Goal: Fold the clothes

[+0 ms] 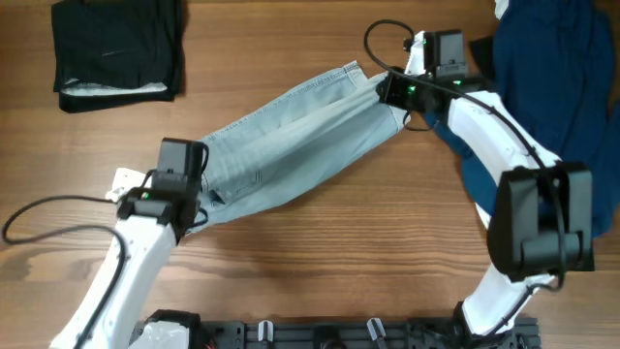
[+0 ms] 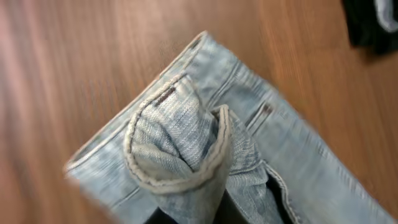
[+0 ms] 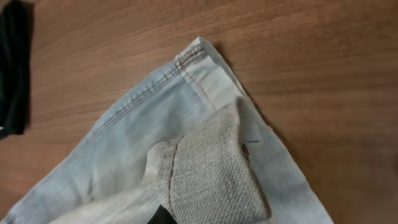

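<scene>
The pale light-blue denim shorts (image 1: 291, 136) lie stretched slantwise across the table, from lower left to upper right. My left gripper (image 1: 194, 199) is shut on the shorts at their lower left end; the left wrist view shows a folded-up hem (image 2: 180, 155) bunched over the fingers. My right gripper (image 1: 392, 92) is shut on the shorts at their upper right end; the right wrist view shows a turned-over denim flap (image 3: 211, 174) covering the fingers. Both sets of fingertips are mostly hidden by cloth.
A black folded garment with a white edge (image 1: 116, 48) lies at the back left. A large dark navy-blue garment (image 1: 562, 87) lies at the right, under the right arm. Bare wooden tabletop (image 1: 320, 252) lies in front of the shorts.
</scene>
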### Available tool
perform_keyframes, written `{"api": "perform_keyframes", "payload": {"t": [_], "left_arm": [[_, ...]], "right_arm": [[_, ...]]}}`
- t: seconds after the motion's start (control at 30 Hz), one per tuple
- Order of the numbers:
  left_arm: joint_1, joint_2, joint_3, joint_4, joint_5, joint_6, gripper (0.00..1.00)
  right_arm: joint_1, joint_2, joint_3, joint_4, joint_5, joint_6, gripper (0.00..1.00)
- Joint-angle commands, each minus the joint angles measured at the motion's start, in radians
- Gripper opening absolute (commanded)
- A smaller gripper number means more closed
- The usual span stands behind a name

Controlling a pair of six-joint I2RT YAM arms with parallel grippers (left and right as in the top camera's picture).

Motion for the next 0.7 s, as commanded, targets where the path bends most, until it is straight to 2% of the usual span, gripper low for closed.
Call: {"api": "perform_keyframes", "payload": {"t": [0.0, 0.03, 0.07, 0.1, 0.17, 0.2, 0.37, 0.43, 0.53, 0.57, 0.6, 0.63, 0.67], "left_arm": [[0.016, 0.145, -0.008, 0.113, -0.166, -0.003, 0.63], [0.016, 0.198, -0.008, 0.192, -0.2, 0.006, 1.0], [0.017, 0.212, -0.008, 0.242, -0.226, 0.039, 1.0], [0.024, 0.214, -0.008, 0.3, -0.227, 0.116, 1.0], [0.069, 0.188, 0.04, 0.399, -0.109, 0.424, 1.0], [0.089, 0.172, 0.071, 0.373, -0.063, 0.47, 1.0], [0.204, 0.042, 0.217, 0.046, 0.272, 0.534, 1.0], [0.217, 0.024, 0.217, -0.056, 0.329, 0.563, 1.0], [0.21, 0.067, 0.206, -0.204, 0.335, 0.563, 1.0], [0.21, 0.087, 0.201, -0.22, 0.335, 0.563, 0.99], [0.21, 0.108, 0.192, -0.224, 0.335, 0.563, 0.95], [0.21, 0.138, 0.176, -0.223, 0.335, 0.563, 0.87], [0.21, 0.154, 0.169, -0.224, 0.335, 0.563, 0.8]], "right_arm": [[-0.007, 0.08, 0.032, 0.083, 0.132, -0.003, 0.21], [0.004, 0.102, 0.032, 0.141, 0.127, -0.024, 0.92], [0.011, 0.109, 0.032, 0.181, 0.109, -0.075, 0.99], [0.018, 0.109, 0.032, 0.207, 0.101, -0.109, 1.0], [0.021, 0.091, 0.043, 0.186, 0.077, -0.137, 1.0], [0.021, 0.079, 0.049, 0.168, 0.063, -0.143, 0.99], [0.026, -0.045, 0.093, 0.034, -0.021, -0.322, 0.99], [0.026, -0.05, 0.097, 0.012, -0.014, -0.35, 1.0], [0.053, -0.004, 0.097, 0.014, -0.014, -0.397, 0.98], [0.067, 0.019, 0.097, 0.027, -0.006, -0.396, 0.89], [0.081, 0.047, 0.097, 0.044, 0.002, -0.393, 0.72], [0.098, 0.083, 0.097, 0.05, 0.021, -0.374, 0.48], [0.107, 0.106, 0.097, 0.041, 0.043, -0.34, 0.36]]}}
